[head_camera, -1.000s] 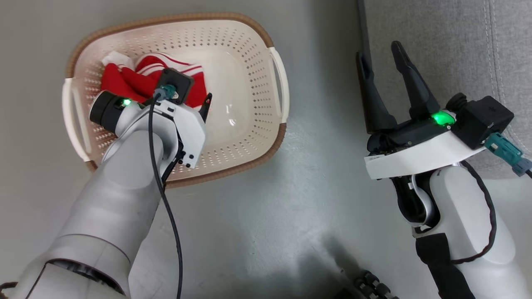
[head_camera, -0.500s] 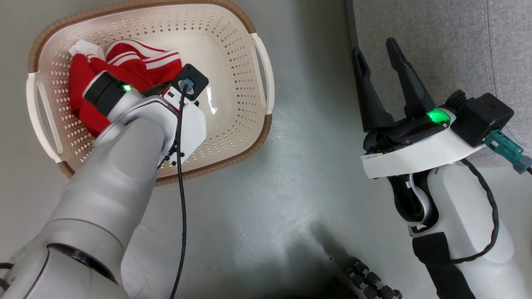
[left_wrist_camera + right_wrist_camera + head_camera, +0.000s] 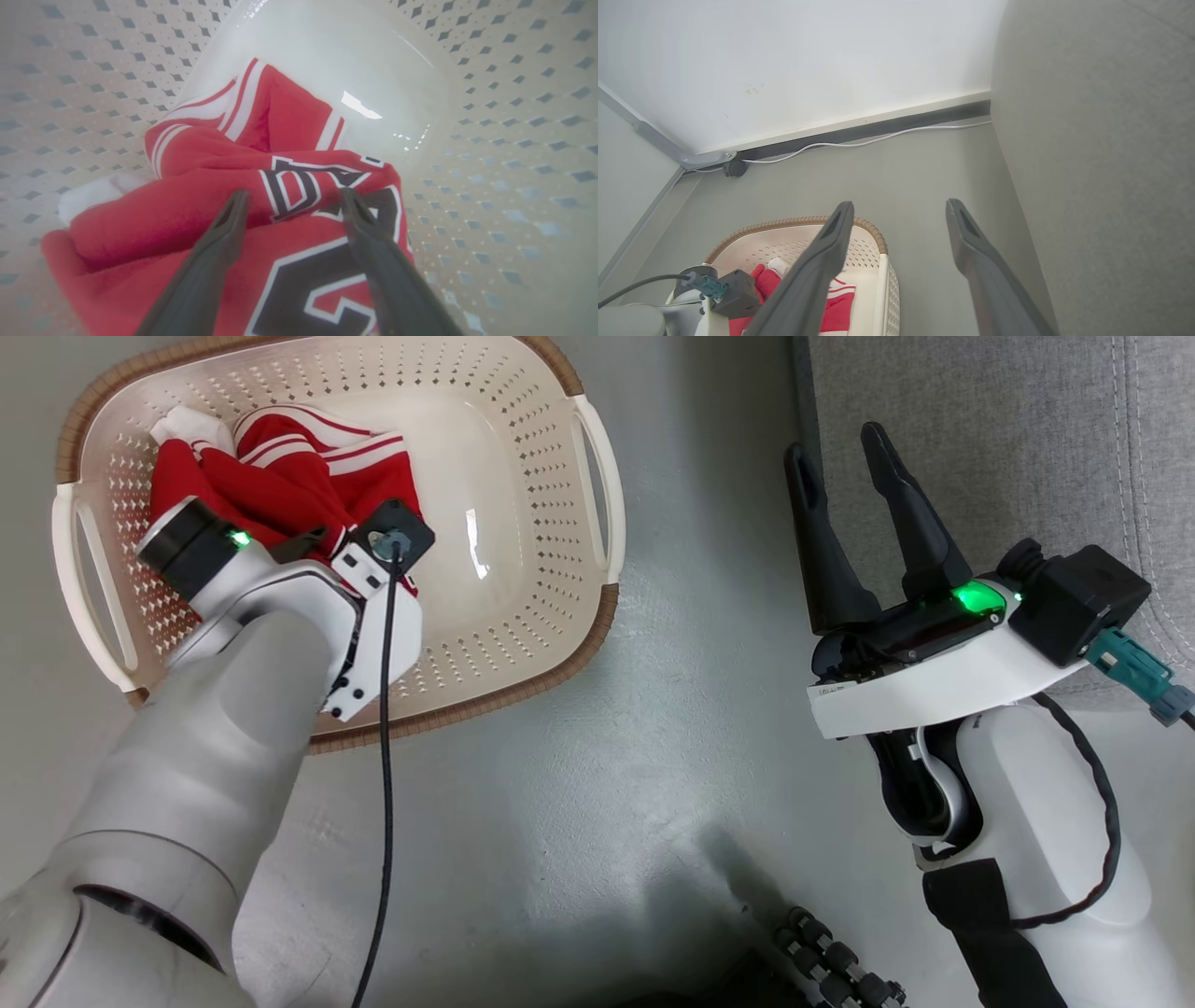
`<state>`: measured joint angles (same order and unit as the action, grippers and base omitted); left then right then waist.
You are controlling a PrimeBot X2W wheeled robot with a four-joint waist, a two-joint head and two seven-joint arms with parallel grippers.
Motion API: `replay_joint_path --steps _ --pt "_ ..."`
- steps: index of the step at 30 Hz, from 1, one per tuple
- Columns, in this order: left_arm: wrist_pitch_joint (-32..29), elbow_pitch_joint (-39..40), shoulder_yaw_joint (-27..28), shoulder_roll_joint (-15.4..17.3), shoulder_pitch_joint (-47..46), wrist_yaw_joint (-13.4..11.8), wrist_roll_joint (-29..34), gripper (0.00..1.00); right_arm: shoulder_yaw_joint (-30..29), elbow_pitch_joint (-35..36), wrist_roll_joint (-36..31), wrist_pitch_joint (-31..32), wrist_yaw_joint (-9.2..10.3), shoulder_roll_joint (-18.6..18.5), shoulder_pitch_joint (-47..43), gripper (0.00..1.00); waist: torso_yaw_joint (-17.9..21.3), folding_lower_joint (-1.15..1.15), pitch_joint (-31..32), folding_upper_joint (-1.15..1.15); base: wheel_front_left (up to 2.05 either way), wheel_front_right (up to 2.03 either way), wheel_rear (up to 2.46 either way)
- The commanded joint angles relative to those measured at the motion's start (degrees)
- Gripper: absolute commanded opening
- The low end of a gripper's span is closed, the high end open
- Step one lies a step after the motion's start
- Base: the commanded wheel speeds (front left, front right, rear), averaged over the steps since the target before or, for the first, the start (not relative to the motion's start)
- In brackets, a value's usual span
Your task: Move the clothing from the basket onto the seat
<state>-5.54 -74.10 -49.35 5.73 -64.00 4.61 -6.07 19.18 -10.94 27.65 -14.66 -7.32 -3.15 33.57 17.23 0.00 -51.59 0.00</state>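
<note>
Black fingers of left gripper (image 3: 294,193) spread wide, nothing between them, pointing down into basket (image 3: 532,448). Tips sit over red clothing (image 3: 187,219), right on the navy-and-white lettering of the jersey (image 3: 299,280); can't tell if they touch the fabric. Beyond the tips in the left wrist view: white stripes (image 3: 243,98) on a folded red edge, then bare glossy basket floor. Off to that view's left of the fingers a white bit of cloth (image 3: 93,196) pokes out from under the red. All clothing is bunched in the basket's left half, under and ahead of the left wrist; none on seat (image 3: 1008,429). Left forearm (image 3: 215,747) slants in over the near brown rim, black cable (image 3: 383,756) trailing from the wrist camera. Right gripper (image 3: 834,441) also wide open and empty, held in the air well to the right of the basket, fingers pointing away from the robot along the seat's left edge. Seat is just to its right, grey floor (image 3: 607,803) below and to its left. Right wrist view: basket low beside its left finger, white wall (image 3: 808,60) and a thin white wire (image 3: 859,143) along the baseboard far ahead.
</note>
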Motion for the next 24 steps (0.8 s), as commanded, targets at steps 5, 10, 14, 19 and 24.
replay_joint_path --steps 5,10,14,19,24 --pt "-1.0 0.3 -0.4 2.2 -0.5 -1.3 0.2 1.0 1.1 1.5 0.4 -0.3 -0.17 0.3 -0.9 1.0 0.1 0.0 -0.6 0.0 0.0 0.0 0.0" --pt "-1.9 0.2 -1.2 2.9 -0.9 -1.3 0.5 1.0 1.2 1.9 0.5 -0.3 -0.17 0.3 -0.6 1.0 0.4 0.0 -1.8 0.0 0.0 0.0 0.0" --pt "-1.5 0.2 -1.4 3.2 -1.2 -1.7 0.2 0.78 1.0 1.9 0.6 -0.3 -0.17 0.3 -0.6 1.0 0.6 0.0 -2.6 0.0 0.0 0.0 0.0" --pt "-0.2 0.2 -1.6 3.0 -1.2 -1.8 -0.2 0.0 0.9 1.7 0.8 -0.3 -0.17 0.3 -0.4 1.0 0.4 0.0 -2.7 0.0 0.0 0.0 0.0" --pt "3.0 0.2 -1.2 1.9 0.1 -2.2 -1.6 0.0 -0.4 0.7 0.6 -0.3 -0.17 0.3 -0.3 1.0 -0.6 0.0 0.1 0.0 0.0 0.0 0.0"
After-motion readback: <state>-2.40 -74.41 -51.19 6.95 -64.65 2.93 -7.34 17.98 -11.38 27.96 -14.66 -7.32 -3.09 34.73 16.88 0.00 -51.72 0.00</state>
